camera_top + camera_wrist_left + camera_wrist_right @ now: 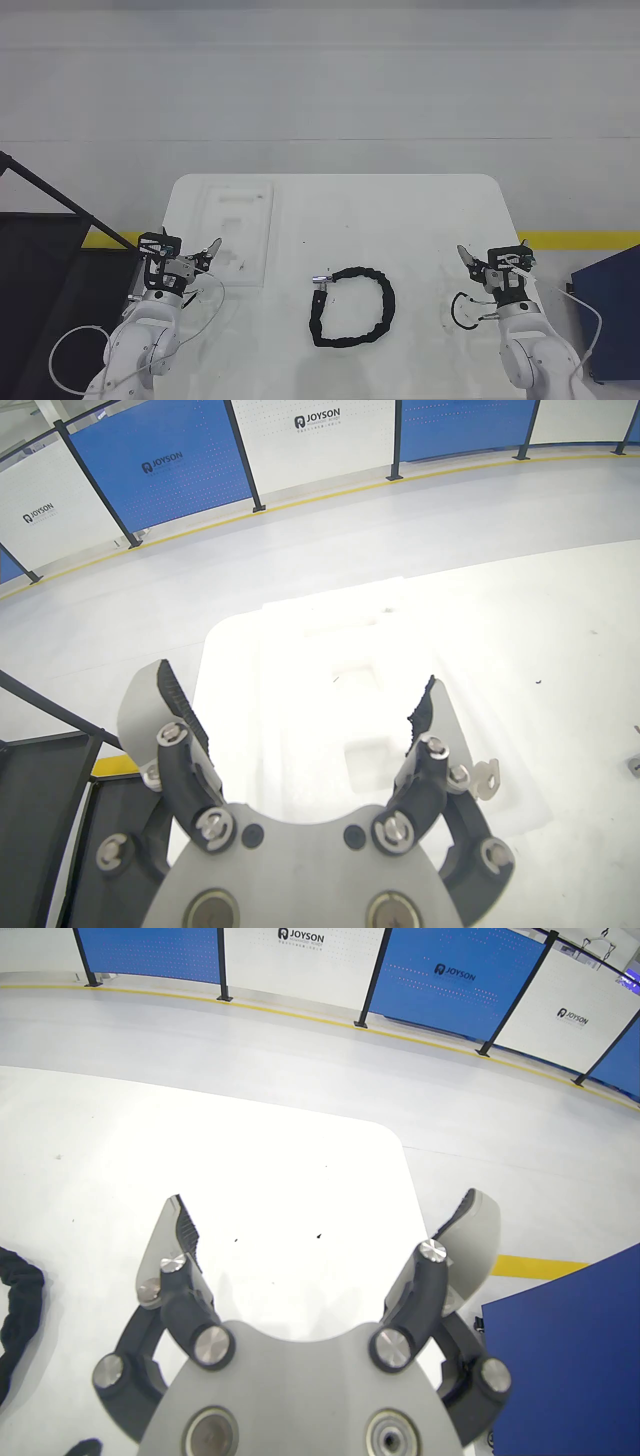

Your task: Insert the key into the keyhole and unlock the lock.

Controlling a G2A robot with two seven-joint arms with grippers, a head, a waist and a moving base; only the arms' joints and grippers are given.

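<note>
A black fabric-sleeved chain lock (352,308) lies in a closed D-shaped loop at the middle of the white table (420,220). Its silver lock end (318,281) sits at the loop's upper left. In the right wrist view a stretch of the chain lock (20,1285) shows off to one side. A small silver metal piece with a hole (487,777), which looks like the key, lies just beside one finger of my left gripper. My left gripper (200,255) (297,680) hangs open over the table's left side. My right gripper (492,252) (322,1203) stands open near the right edge, holding nothing.
A white foam tray (236,228) (360,680) with shallow recesses lies at the table's left, under my left gripper. A dark blue panel (612,308) (565,1353) stands off the right edge. A black frame (40,290) stands off the left edge.
</note>
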